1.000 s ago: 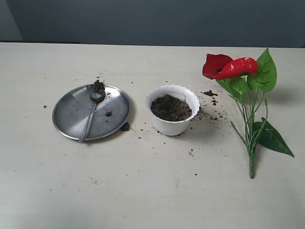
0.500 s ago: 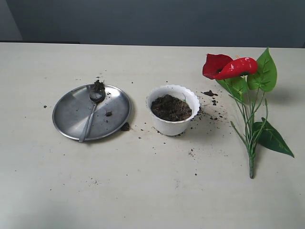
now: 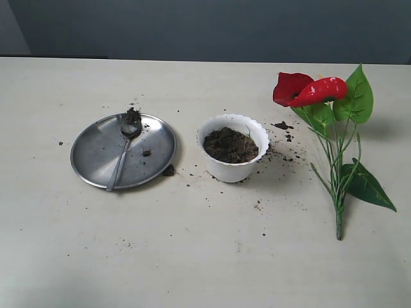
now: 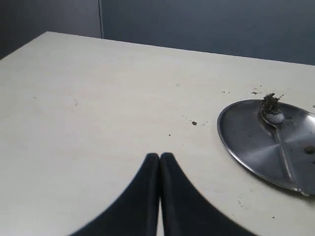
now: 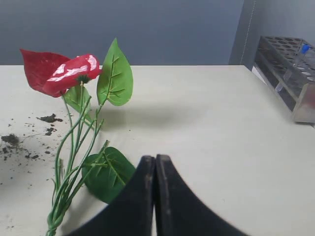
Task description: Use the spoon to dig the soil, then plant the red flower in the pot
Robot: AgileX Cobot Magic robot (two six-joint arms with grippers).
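Note:
A white scalloped pot (image 3: 232,147) stands mid-table, filled with dark soil (image 3: 230,144). To its left a slim silver spoon (image 3: 123,151) lies on a round steel plate (image 3: 96,157), its bowl smeared with soil; the left wrist view shows the spoon (image 4: 277,137) too. The red flower (image 3: 307,90) lies flat on the table to the pot's right, its stems pointing toward the front. My left gripper (image 4: 160,156) is shut and empty, over bare table beside the plate. My right gripper (image 5: 155,158) is shut and empty, high above the table. Neither arm appears in the exterior view.
Loose soil crumbs (image 3: 282,126) are scattered around the pot and near the plate's edge. A grey rack-like object stands at the table's right edge in the right wrist view.

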